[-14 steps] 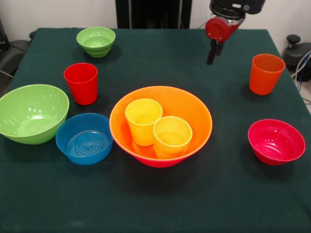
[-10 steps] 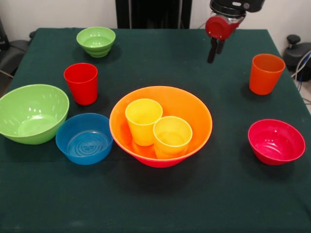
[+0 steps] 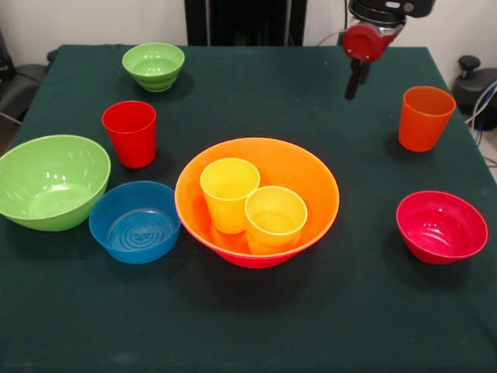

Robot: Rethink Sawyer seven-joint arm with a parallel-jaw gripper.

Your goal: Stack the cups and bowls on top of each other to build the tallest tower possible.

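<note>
The tower (image 3: 257, 198), mid-surface, is a large orange bowl nested in a pink one, holding two yellow cups (image 3: 229, 193) side by side. The other bowls and cups stand empty. The fingers (image 3: 354, 81) look pressed together, holding nothing.

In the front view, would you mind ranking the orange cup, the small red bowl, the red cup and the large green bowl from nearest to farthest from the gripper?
Measured from the gripper:
1. Orange cup, just right of it in the picture.
2. Small red bowl, right side, toward the front edge.
3. Red cup, across on the left.
4. Large green bowl, at the left edge.
</note>
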